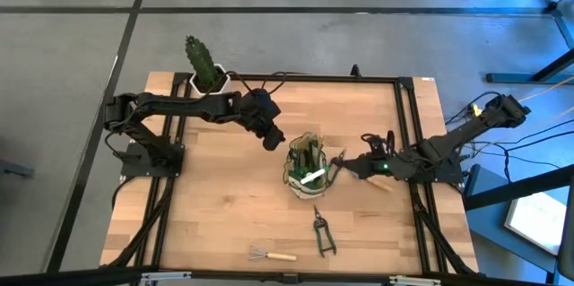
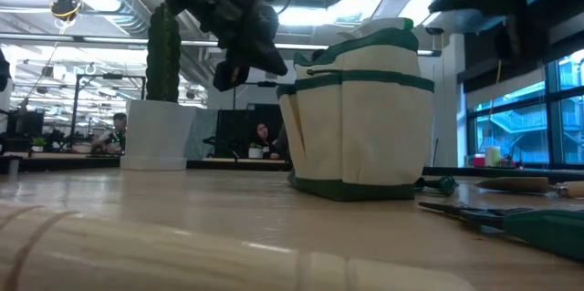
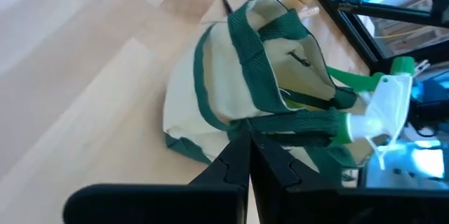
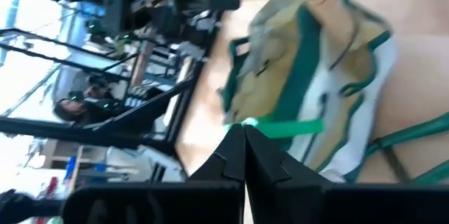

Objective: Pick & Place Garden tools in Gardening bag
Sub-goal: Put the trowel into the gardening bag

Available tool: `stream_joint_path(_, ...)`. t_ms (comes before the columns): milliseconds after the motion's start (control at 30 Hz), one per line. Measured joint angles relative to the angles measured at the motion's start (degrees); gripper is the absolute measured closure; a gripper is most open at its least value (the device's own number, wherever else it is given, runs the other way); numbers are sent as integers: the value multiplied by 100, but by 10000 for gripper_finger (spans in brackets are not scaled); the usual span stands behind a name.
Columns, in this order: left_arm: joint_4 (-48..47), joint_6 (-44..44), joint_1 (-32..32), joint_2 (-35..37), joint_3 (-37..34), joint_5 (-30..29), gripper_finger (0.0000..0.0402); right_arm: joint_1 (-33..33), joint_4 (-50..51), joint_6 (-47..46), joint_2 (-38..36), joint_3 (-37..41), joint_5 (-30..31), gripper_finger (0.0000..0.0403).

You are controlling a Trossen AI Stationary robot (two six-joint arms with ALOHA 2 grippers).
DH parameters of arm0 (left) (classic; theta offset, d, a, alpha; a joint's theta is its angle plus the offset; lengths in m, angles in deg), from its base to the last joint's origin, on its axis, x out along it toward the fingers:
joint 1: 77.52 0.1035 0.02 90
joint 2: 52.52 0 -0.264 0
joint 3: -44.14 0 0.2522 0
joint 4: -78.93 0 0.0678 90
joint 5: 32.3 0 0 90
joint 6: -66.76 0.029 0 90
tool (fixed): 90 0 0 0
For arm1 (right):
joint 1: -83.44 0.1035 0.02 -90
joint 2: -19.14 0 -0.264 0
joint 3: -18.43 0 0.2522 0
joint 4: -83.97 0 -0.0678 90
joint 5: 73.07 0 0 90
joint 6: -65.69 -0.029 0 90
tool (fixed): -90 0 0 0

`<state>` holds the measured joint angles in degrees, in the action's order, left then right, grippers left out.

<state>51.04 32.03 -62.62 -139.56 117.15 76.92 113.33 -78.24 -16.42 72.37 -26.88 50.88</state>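
The gardening bag [image 1: 308, 168] stands upright on its base at the table's middle. It is pale with green trim and has tools and a white-and-green item [image 1: 312, 177] sticking out of it. It also shows in the low view [image 2: 360, 118]. My left gripper [image 1: 271, 141] is shut, just off the bag's far left side and above the table [image 3: 248, 140]; whether it touches the bag I cannot tell. My right gripper [image 1: 341, 162] is shut at the bag's right rim. Dark shears [image 1: 321, 232] and a little rake [image 1: 272, 254] lie flat near the front edge. My right gripper [image 4: 242, 131] holds nothing between its two fingers. It comes at the bag roughly level from the table's right. The bag [image 4: 323, 76] stays standing on the table.
A cactus in a white pot [image 1: 206, 66] stands at the far left edge. A wooden-handled tool [image 1: 381, 183] lies under my right arm. A black frame rail [image 1: 408, 143] runs along the table's right side. People sit at desks in the room beyond [image 2: 260, 136].
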Motion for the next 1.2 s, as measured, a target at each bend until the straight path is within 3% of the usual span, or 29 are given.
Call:
stream_joint_path(167,38,-165,-50,0,0,453,400,623,-361,3,2,0,661,403)
stream_joint_path(367,61,-696,-118,36,-6,379,398,1535,-869,-377,172,0,1689,403)
stream_joint_path(633,40,-874,-301,131,-7,148,399,2481,-2434,-383,1008,-2,3736,403)
stream_joint_path(767,77,-893,-371,247,-9,137,400,2678,-3353,151,1395,-2,4575,403)
stream_joint_path(1000,87,-479,-339,430,-9,282,398,2713,-4055,1141,1563,-2,5007,403)
stream_joint_path(1200,51,100,-345,439,-9,641,400,2768,-4287,1077,1744,-268,5136,403)
